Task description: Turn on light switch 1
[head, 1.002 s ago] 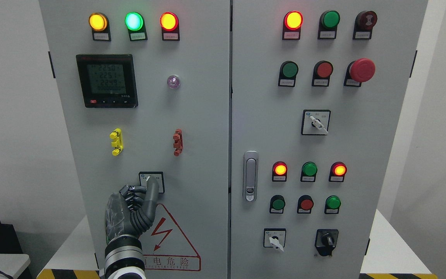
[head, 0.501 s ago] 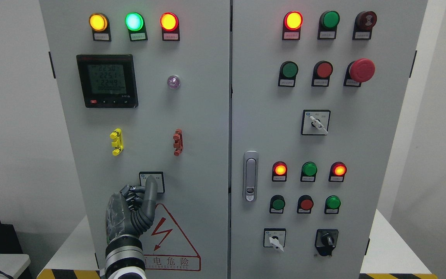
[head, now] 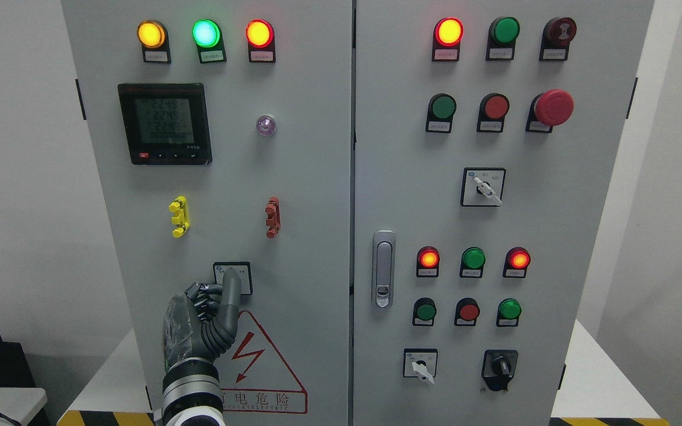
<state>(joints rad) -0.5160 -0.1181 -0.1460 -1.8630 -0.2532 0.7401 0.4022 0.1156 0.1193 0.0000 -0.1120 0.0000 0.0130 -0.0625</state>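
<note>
Light switch 1 (head: 232, 277) sat low on the left door of the grey cabinet (head: 317, 195), right above the red warning triangle (head: 261, 361). The left hand (head: 202, 322) had one finger stretched up over the switch knob, the others curled in, gripping nothing.
</note>
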